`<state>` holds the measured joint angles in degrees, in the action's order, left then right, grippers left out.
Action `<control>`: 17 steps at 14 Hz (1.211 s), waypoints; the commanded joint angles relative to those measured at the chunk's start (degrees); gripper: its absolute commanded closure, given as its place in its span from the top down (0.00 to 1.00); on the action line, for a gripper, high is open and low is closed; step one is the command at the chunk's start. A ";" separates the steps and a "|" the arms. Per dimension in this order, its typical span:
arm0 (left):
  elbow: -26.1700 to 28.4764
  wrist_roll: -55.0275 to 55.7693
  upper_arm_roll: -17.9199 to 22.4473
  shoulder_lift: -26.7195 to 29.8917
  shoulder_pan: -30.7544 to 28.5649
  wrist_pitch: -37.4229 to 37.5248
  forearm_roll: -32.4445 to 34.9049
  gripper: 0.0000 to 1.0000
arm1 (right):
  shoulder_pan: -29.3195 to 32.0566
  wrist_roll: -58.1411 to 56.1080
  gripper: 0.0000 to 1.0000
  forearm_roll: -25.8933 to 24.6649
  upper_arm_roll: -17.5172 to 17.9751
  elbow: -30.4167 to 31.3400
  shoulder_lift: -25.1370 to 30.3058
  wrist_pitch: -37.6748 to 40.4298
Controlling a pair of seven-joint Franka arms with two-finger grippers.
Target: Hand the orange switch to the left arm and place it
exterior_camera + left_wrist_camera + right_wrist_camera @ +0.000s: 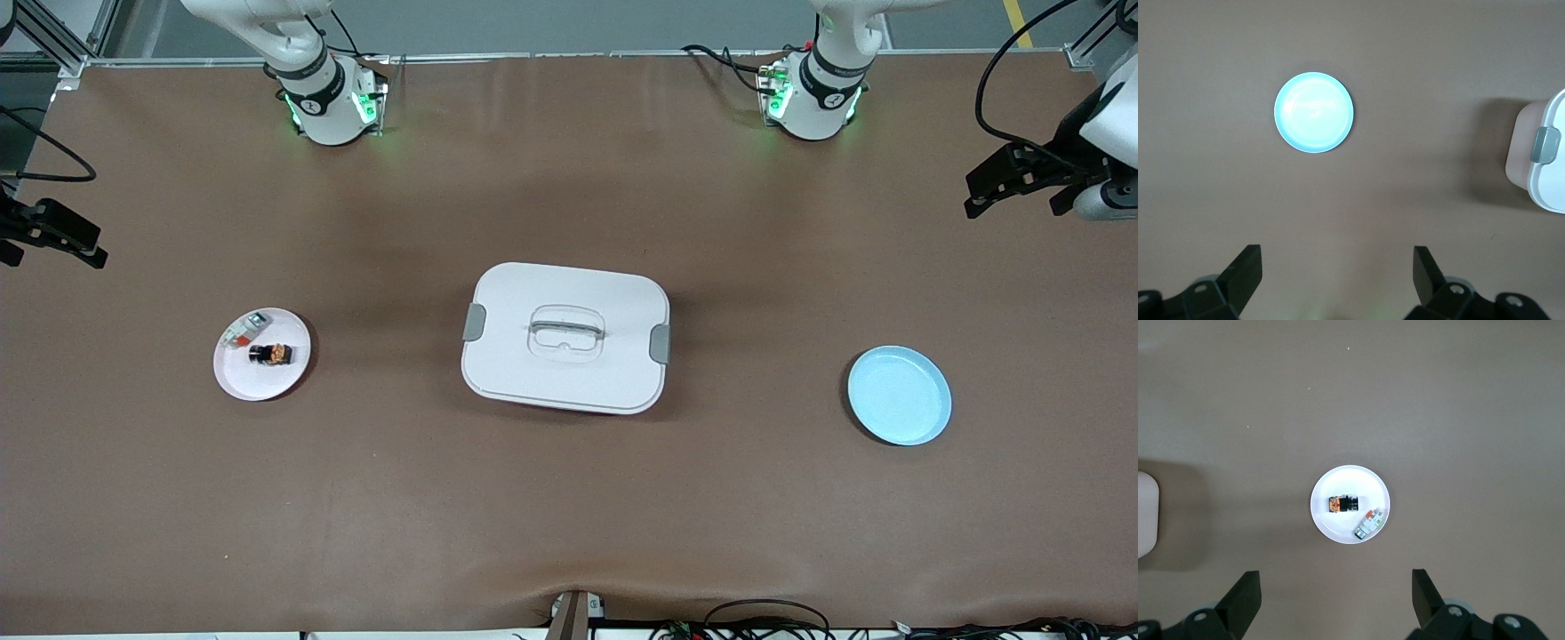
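Note:
The orange switch [271,353] [1343,503], a tiny black part with an orange end, lies on a small white plate [258,382] [1331,527] toward the right arm's end of the table. The white box [565,336] with grey latches sits closed mid-table; its edge shows in both wrist views [1550,180] [1145,513]. My right gripper [55,249] [1335,577] hangs open and empty, high up at that end, with the white plate in its wrist view. My left gripper [1013,200] [1337,257] hangs open and empty at the other end.
A white-grey piece with a red mark [246,330] [1369,523] shares the white plate. A light blue plate [899,396] [1314,112] lies bare toward the left arm's end. Brown mat covers the table; cables run along the edge nearest the front camera.

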<state>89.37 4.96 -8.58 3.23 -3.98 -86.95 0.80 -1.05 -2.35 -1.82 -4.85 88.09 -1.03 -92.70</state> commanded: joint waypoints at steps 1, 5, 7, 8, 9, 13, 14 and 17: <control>-0.68 -1.27 -0.03 0.19 -0.24 0.90 0.95 1.00 | 0.08 0.24 1.00 0.59 0.19 0.24 0.94 0.42; -0.77 -1.10 0.23 0.19 -0.24 0.90 0.95 1.00 | 0.08 0.24 1.00 0.59 0.19 0.24 0.94 0.42; -0.77 -1.18 0.32 0.19 -0.32 0.90 0.95 1.00 | 0.08 0.67 1.00 0.59 0.11 0.24 0.85 0.51; -0.77 -1.27 0.32 0.19 -0.33 0.90 0.87 1.00 | 0.08 0.59 1.00 0.42 0.11 0.24 0.77 0.59; -0.68 -1.27 0.32 0.19 -0.33 0.90 0.78 1.00 | -0.18 0.68 1.00 0.07 0.11 0.24 0.77 0.59; -0.42 -1.18 0.32 0.19 -0.33 0.99 0.34 1.00 | -0.36 0.76 1.00 -0.02 0.11 0.42 -0.55 0.42; -0.25 -1.27 0.32 0.19 -0.33 0.99 0.34 1.00 | -0.45 0.77 1.00 -0.11 0.11 0.59 -0.90 0.42; -0.24 -1.27 0.32 0.19 -0.33 0.99 0.16 1.00 | -0.62 0.77 1.00 0.33 0.11 0.86 -4.15 -0.20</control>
<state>89.37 4.65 -8.33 3.22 -4.23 -86.77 0.80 -1.36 -2.33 -1.83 -4.76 88.93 -3.15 -92.59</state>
